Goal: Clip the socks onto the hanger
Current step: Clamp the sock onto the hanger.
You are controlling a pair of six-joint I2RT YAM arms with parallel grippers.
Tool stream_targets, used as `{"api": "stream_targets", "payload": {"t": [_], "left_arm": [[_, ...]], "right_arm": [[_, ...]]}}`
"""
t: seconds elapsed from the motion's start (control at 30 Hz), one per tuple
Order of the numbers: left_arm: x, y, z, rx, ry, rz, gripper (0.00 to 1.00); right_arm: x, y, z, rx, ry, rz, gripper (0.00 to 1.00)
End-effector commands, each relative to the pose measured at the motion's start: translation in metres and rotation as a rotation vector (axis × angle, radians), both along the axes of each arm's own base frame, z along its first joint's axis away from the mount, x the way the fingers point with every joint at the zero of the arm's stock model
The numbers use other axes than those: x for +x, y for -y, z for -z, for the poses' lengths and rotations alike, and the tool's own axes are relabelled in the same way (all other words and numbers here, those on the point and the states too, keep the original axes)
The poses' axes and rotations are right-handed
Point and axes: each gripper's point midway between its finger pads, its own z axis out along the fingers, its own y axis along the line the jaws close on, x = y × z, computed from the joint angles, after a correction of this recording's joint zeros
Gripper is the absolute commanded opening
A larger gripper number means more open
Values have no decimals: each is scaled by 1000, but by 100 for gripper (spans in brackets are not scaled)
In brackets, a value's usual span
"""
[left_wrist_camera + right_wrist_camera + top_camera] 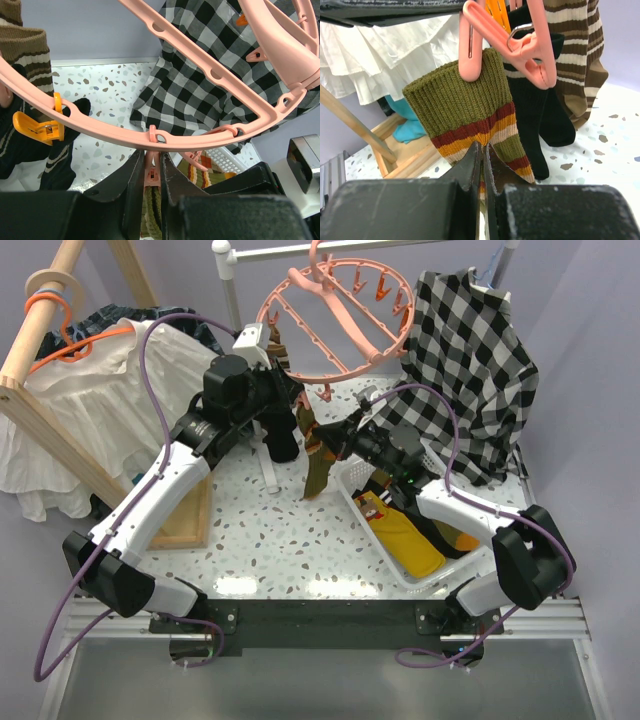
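The salmon-pink round hanger hangs from the rail at the back; its rim crosses the left wrist view. My left gripper is shut on a pink clip dangling from the rim, squeezing it. The olive sock with red, orange and cream stripes hangs below that clip, with the clip's tip over its cuff. My right gripper is shut on this sock lower down. A brown striped sock and a black sock hang clipped beside it.
A white basket at front right holds a yellow sock and other socks. The black-and-white checked shirt hangs at back right. A white blouse on an orange coat hanger and a wooden rack stand at left.
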Motion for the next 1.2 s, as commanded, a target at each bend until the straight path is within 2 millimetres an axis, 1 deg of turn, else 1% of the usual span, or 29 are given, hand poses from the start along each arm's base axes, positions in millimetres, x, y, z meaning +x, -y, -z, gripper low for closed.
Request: {"api": "stream_targets", "payload": {"t": [0.0, 0.17, 0.33, 0.43, 0.47, 0.53, 0.57, 0.67, 0.7, 0.73, 0.77, 0.83, 0.87, 0.9, 0.93, 0.97, 1.0, 1.03, 1.1, 1.13, 1.17], "left_arm": [[1, 1, -26, -33, 75, 2, 9], [1, 2, -24, -31, 73, 5, 10], [3, -1, -20, -9, 73, -9, 20], [4, -3, -21, 3, 80, -16, 38], [4, -3, -20, 6, 81, -17, 51], [4, -4, -22, 11, 90, -15, 62], [4, -4, -21, 14, 88, -16, 71], [5, -4, -19, 18, 88, -17, 81], [5, -4, -20, 16, 91, -18, 82], [5, -4, -20, 16, 91, -16, 82], [6, -3, -17, 19, 87, -17, 80], [6, -3, -18, 17, 89, -17, 79], [6, -3, -15, 21, 86, -17, 78], [6, -4, -16, 21, 88, -17, 78], [6, -4, -15, 22, 87, -17, 77], [6, -4, -14, 24, 86, -18, 77], [6, -4, -13, 23, 84, -17, 77], [6, -4, -13, 24, 84, -18, 77], [6, -5, -13, 24, 86, -20, 77], [6, -5, -14, 24, 88, -20, 77], [6, -4, -13, 25, 85, -18, 76]], "right_arm": [[9, -3, -39, 60, 102, 19, 0], [11, -6, -43, 67, 110, 16, 0], [12, -6, -48, 72, 120, 16, 0], [12, -6, -50, 73, 122, 15, 0], [12, -6, -51, 74, 123, 13, 0], [11, -7, -51, 69, 121, 8, 0], [11, -7, -51, 66, 120, 8, 3], [10, -4, -49, 57, 118, 15, 12], [8, -4, -46, 47, 112, 13, 26], [8, -3, -45, 30, 117, 16, 31], [6, 1, -49, 23, 128, 21, 36], [6, 6, -39, -30, 120, 36, 45], [5, 11, -43, -37, 127, 48, 46], [5, 15, -36, -63, 100, 55, 47], [9, 26, -36, -71, 95, 76, 52], [11, 32, -34, -73, 86, 84, 55], [9, 38, -40, -64, 95, 77, 57], [16, 50, -40, -58, 85, 97, 60], [17, 58, -46, -51, 98, 79, 64], [23, 66, -52, -49, 112, 90, 66], [24, 67, -54, -55, 126, 80, 69]]}}
